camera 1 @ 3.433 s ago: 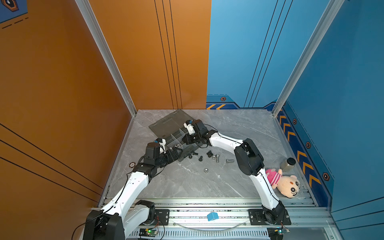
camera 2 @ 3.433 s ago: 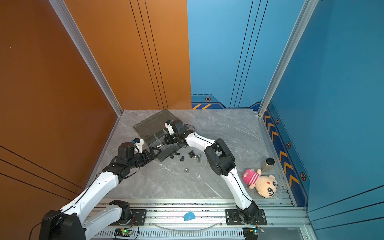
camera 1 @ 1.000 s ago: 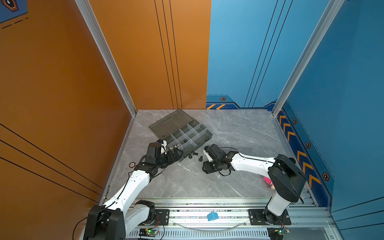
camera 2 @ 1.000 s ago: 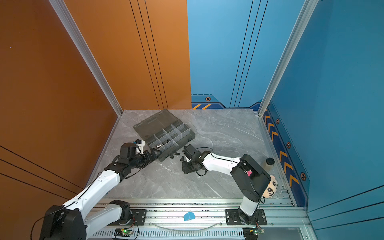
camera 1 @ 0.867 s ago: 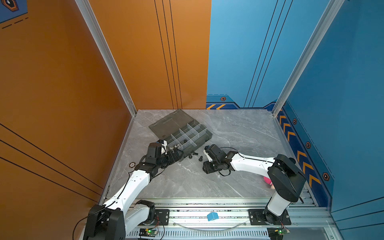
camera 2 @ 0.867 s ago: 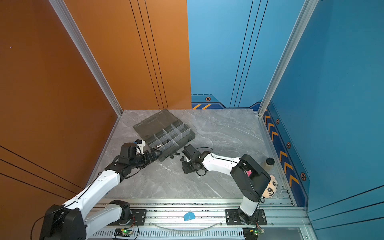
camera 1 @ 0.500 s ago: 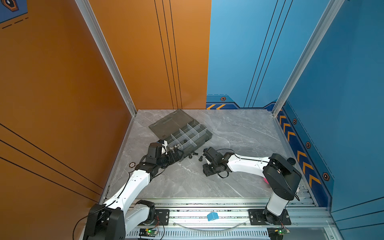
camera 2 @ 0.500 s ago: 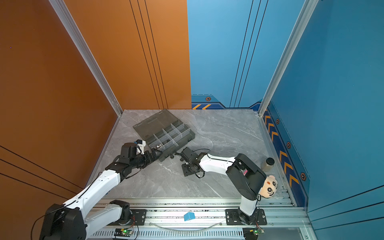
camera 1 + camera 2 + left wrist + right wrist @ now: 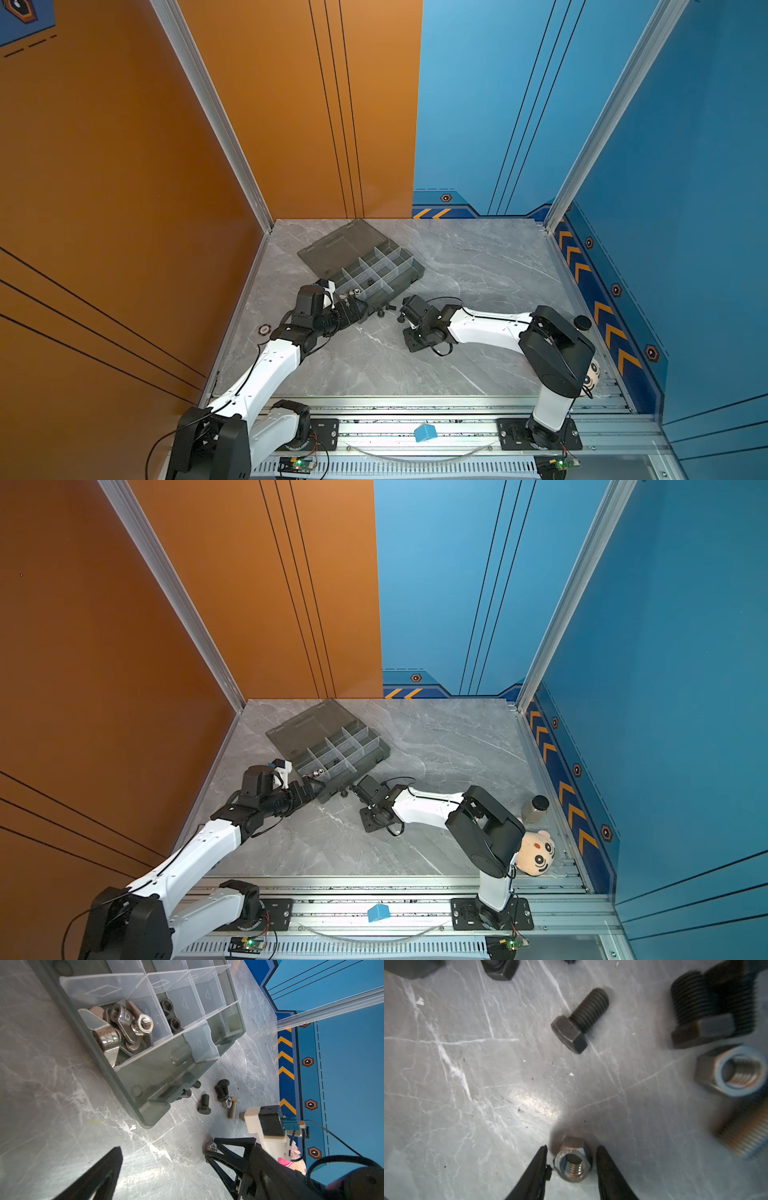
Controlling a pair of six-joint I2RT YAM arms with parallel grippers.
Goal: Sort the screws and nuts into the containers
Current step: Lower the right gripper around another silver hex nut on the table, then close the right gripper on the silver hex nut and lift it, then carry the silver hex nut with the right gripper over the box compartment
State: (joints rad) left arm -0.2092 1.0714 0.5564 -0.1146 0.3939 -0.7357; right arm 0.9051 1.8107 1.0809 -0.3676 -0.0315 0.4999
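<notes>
Bright, even lighting; glare on the marble table (image 9: 537,1105); silver nut (image 9: 733,1072) near the lens blurred

Box walls: the box (image 9: 399,289) stands as an upright barrier; its compartments (image 9: 160,1007) can be entered from above only.
Inside the box: the near corner compartment is crowded with silver nuts (image 9: 124,1020); black nuts (image 9: 167,1004) lie in the one beside it; the others seen are left free.
Behind the box: the lid (image 9: 336,245) is laid open and flat.
Near corner of the box: taken up by the left gripper (image 9: 360,309), jaws spread wide.
Just in front of the box: black bolts (image 9: 204,1104) and a silver bolt (image 9: 232,1109) are strewn, with narrow bare strips between.
Further in front of the box: the right gripper (image 9: 572,1149) is set around a lone nut (image 9: 573,1164), with a slim gap left at each side.
Right of the box: the table (image 9: 490,257) is left open.
Far right of the box: a bottle (image 9: 536,808) and a plush toy (image 9: 536,852) are placed by the wall.
</notes>
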